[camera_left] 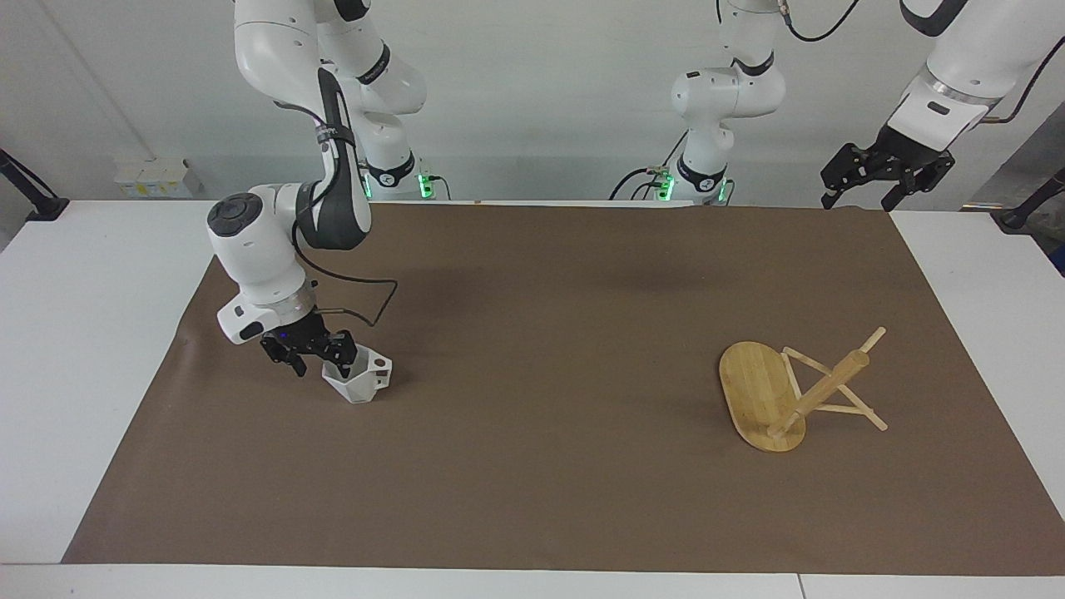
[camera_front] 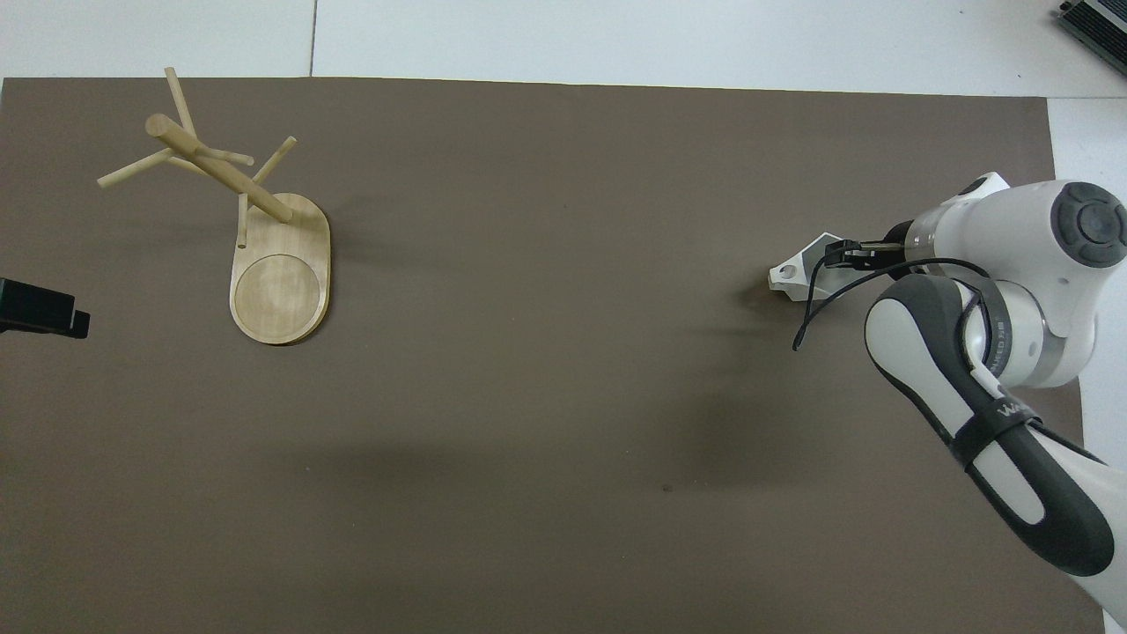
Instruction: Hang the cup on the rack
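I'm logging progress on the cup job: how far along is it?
Early. Done: the right hand has reached the cup and sits at its rim. In hand: the grasp itself; the cup stands on the brown mat, not lifted. Left: carry it to the rack at the left arm's end and hang it on a peg. The left hand waits, open.

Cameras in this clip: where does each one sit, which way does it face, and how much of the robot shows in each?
Facing view: high across the table, looking at the robots; both arms and bases show, the right gripper at the cup, the left gripper waiting raised over the table's edge.
Overhead view: high above the robots' end, looking forward and steeply down; the right arm and a tip of the left gripper show.
Shared: the cup, the rack and the brown mat, turned half a turn.
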